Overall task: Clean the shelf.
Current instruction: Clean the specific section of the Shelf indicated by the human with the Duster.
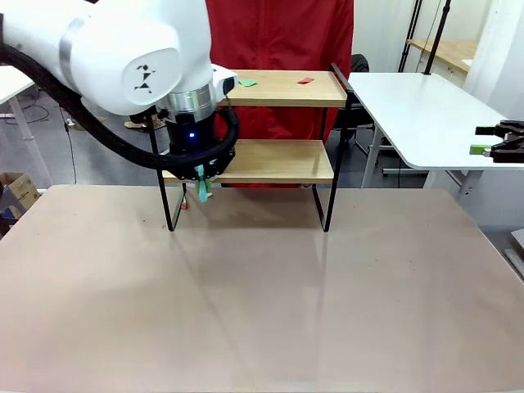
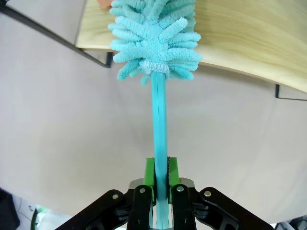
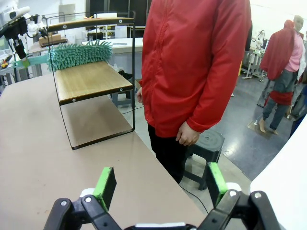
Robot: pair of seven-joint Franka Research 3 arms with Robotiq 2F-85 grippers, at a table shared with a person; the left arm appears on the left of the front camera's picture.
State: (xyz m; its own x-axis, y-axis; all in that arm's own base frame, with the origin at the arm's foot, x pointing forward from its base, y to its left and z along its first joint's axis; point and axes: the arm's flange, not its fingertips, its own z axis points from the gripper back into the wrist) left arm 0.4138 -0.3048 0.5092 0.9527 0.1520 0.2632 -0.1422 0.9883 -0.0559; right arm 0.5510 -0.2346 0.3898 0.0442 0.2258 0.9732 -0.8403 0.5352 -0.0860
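Note:
The shelf (image 1: pixel 278 160) stands at the table's far side, two light wood boards on a black frame. My left gripper (image 1: pixel 201 182) hangs at its left end, shut on the teal handle of a fluffy duster (image 2: pixel 159 129). The duster's head (image 2: pixel 153 38) lies on the left end of the lower board (image 2: pixel 240 43); in the right wrist view the head (image 3: pixel 79 53) rests across that board (image 3: pixel 91 81). A small green scrap (image 1: pixel 246 82) and a red scrap (image 1: pixel 306 80) lie on the top board. My right gripper (image 1: pixel 498 141) stands open at the far right, its pads (image 3: pixel 105 184) wide apart with nothing between them.
A person in a red jacket (image 1: pixel 278 37) stands right behind the shelf, hands (image 3: pixel 187 136) hanging low. A white side table (image 1: pixel 426 115) sits at the right, beneath my right gripper. The brown table (image 1: pixel 262 303) stretches bare in front of the shelf.

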